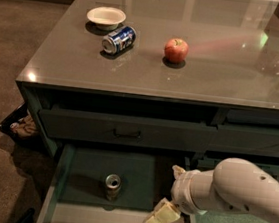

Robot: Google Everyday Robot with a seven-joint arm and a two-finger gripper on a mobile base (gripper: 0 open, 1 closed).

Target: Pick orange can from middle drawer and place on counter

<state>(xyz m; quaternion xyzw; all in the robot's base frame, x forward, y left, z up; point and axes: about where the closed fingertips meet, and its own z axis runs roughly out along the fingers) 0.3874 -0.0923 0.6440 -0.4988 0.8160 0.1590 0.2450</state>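
The orange can [112, 185] stands upright on the floor of the open middle drawer [66, 175], left of centre, with its silver top showing. My gripper [162, 196] hangs over the drawer's right part, to the right of the can and apart from it. Its pale fingers [162, 215] are spread, with nothing between them. The white arm reaches in from the lower right. The glossy grey counter [209, 76] lies above the drawer cabinet.
On the counter are a white bowl [106, 16], a blue-and-white can [119, 39] lying on its side, and a red apple [176, 50]. A shut drawer front with a handle [127, 131] sits above the open drawer. A dark bin [19, 125] stands on the floor at the left.
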